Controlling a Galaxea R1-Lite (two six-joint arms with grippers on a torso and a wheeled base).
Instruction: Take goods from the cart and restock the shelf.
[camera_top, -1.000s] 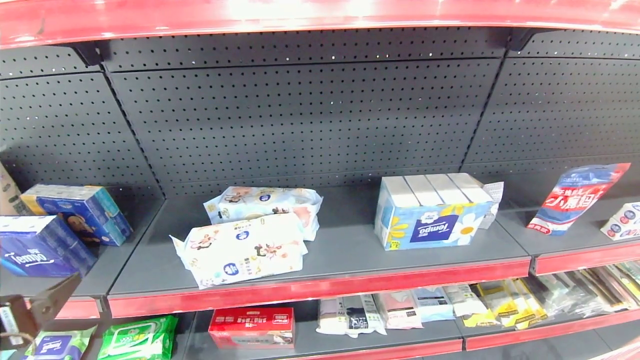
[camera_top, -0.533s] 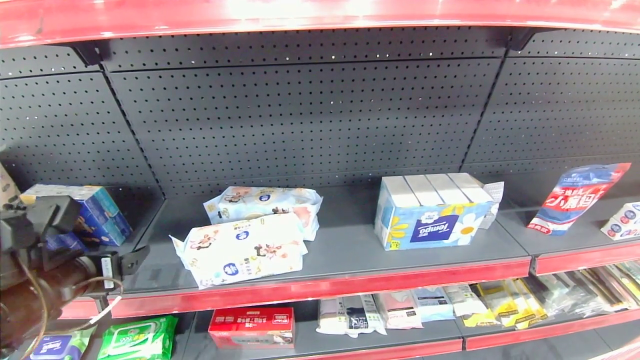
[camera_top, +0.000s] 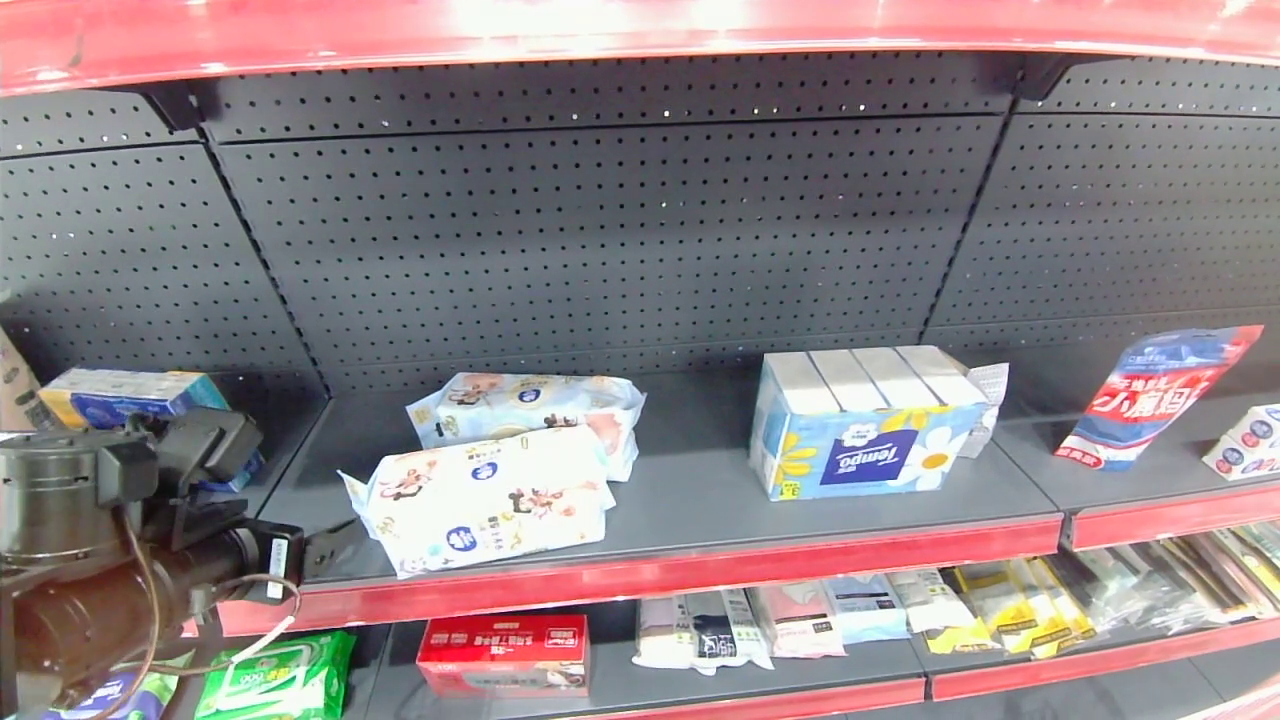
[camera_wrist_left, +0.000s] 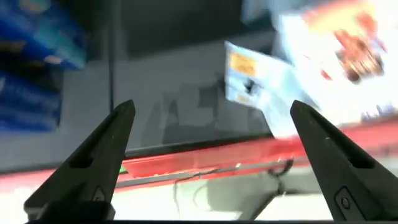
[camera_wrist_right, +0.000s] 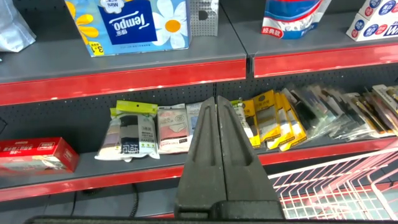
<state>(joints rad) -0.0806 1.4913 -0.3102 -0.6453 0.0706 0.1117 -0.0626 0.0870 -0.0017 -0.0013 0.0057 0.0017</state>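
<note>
In the head view, the left arm (camera_top: 120, 580) is hanging at the lower left of the frame, in front of the shelf (camera_top: 700, 480). A cartoon-printed soft pack (camera_top: 485, 500) is lying at centre left near the shelf's red edge, with a second soft pack (camera_top: 530, 405) touching it behind. A flowered tissue pack (camera_top: 865, 425) is sitting right of centre, and blue tissue boxes (camera_top: 120, 395) are resting at the far left.

In the left wrist view, the left gripper (camera_wrist_left: 212, 109) is spreading its fingers wide with nothing between them, facing the shelf's red edge; a corner of the cartoon-printed soft pack is lying just beyond.

In the right wrist view, the right gripper (camera_wrist_right: 217, 106) is pressing its fingers together, gripping nothing. It is pointing at the lower shelf's packets (camera_wrist_right: 174, 127), and the wire cart (camera_wrist_right: 336, 186) is standing below them.
</note>
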